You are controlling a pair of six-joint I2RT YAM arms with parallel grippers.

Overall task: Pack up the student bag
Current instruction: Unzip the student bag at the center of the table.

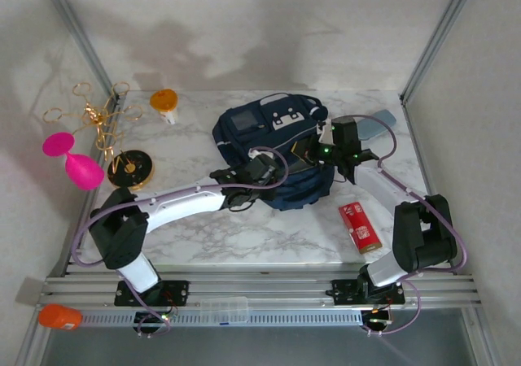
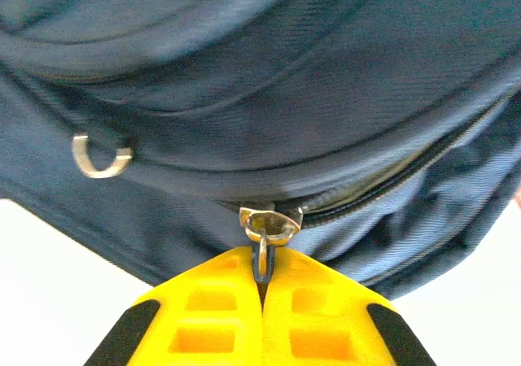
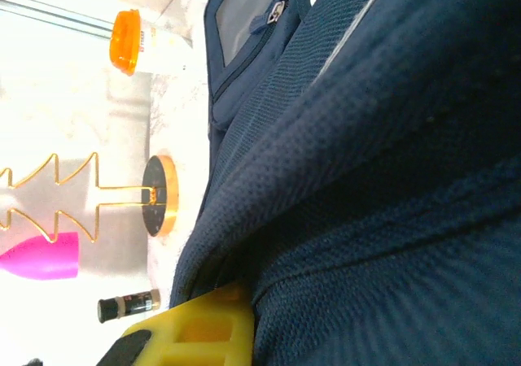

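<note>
The student bag (image 1: 273, 134), navy with white trim and a grey patch, lies in the middle of the marble table. My left gripper (image 1: 259, 169) is at its near left side. In the left wrist view the yellow fingers (image 2: 220, 309) are shut on the zipper pull (image 2: 264, 256), which hangs from a brass slider (image 2: 269, 223). My right gripper (image 1: 327, 150) is at the bag's right side. One yellow finger (image 3: 199, 333) presses against a fold of the navy mesh fabric (image 3: 366, 220), and that fold hides the other finger. The gripper is shut on the fold.
A red box (image 1: 359, 225) lies near the right arm. A grey-blue flat item (image 1: 379, 122) is to the right of the bag, towards the back. An orange-capped bottle (image 1: 164, 103), a gold wire stand (image 1: 98, 118), a black-and-gold disc (image 1: 130, 169) and a pink object (image 1: 73, 161) occupy the left side.
</note>
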